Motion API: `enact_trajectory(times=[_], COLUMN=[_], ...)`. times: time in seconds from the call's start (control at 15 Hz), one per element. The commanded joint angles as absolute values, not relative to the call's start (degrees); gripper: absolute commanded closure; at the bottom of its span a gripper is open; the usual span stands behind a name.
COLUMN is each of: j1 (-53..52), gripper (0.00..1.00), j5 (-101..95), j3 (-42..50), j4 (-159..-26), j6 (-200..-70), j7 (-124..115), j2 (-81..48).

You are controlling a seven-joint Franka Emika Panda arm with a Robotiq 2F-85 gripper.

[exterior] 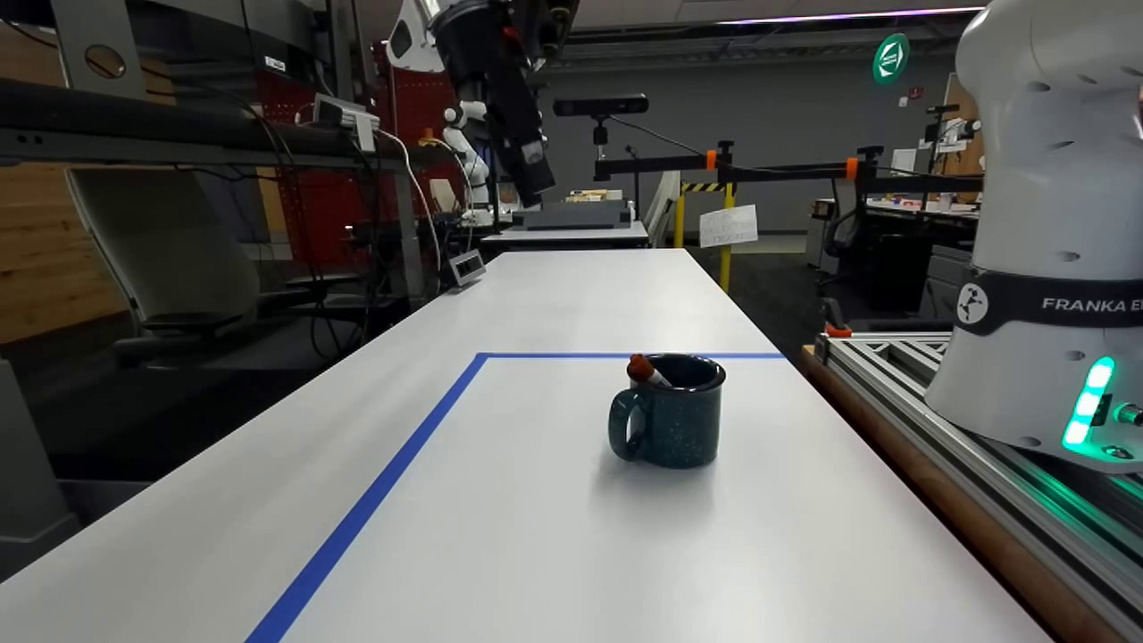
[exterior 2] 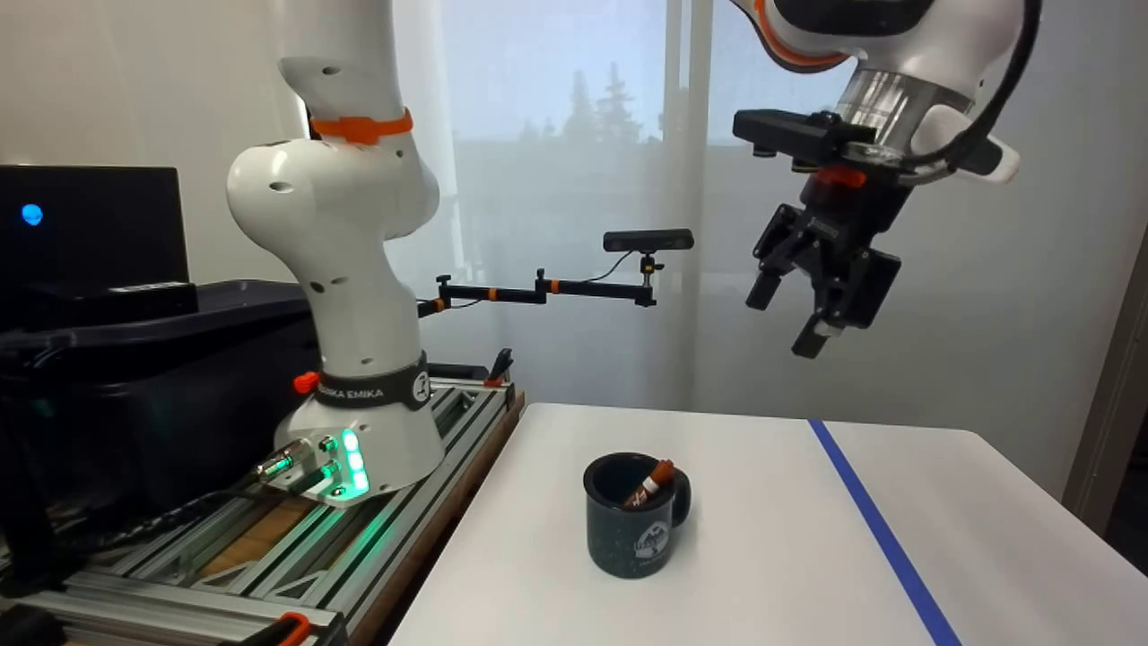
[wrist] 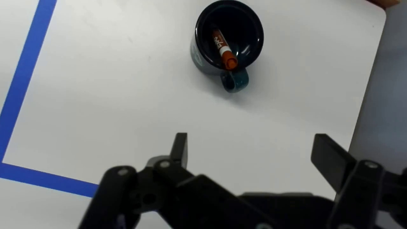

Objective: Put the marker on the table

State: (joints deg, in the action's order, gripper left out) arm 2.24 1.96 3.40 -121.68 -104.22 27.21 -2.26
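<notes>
The reddish-brown marker leans inside the dark blue-green mug, its capped end at the rim on the handle side; it shows in both exterior views (exterior: 645, 368) (exterior 2: 653, 483) and in the wrist view (wrist: 224, 47). Its lower end is hidden inside the mug. The mug (exterior: 683, 429) (exterior 2: 614, 538) stands upright on the white table (exterior: 500, 536) (exterior 2: 762, 574) (wrist: 127, 105), within the blue tape lines. My gripper (exterior 2: 786, 317) is open and empty, high above the table and off to the handle side of the mug. Its spread fingers show in the wrist view (wrist: 249, 136).
Blue tape (exterior: 384, 487) (exterior 2: 883, 529) (wrist: 24, 70) runs along the tabletop. The robot base (exterior: 1036, 375) (exterior 2: 368, 440) stands on a metal-railed bench beside the table. A camera on a black arm (exterior: 600, 106) (exterior 2: 647, 240) is mounted at the side. A small grey device (exterior: 466, 267) sits at the table's far edge.
</notes>
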Motion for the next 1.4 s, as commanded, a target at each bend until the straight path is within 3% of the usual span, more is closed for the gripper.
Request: enact_trajectory(times=[0.0, 1.33], j1=[1.6, 1.0], gripper=[0.00, 0.00], j5=[-1.9, -3.0], j3=[1.7, -2.0], j4=[-120.6, -133.7], j6=[-103.4, -114.0], j7=[29.7, 23.7], j2=[-4.8, -7.7])
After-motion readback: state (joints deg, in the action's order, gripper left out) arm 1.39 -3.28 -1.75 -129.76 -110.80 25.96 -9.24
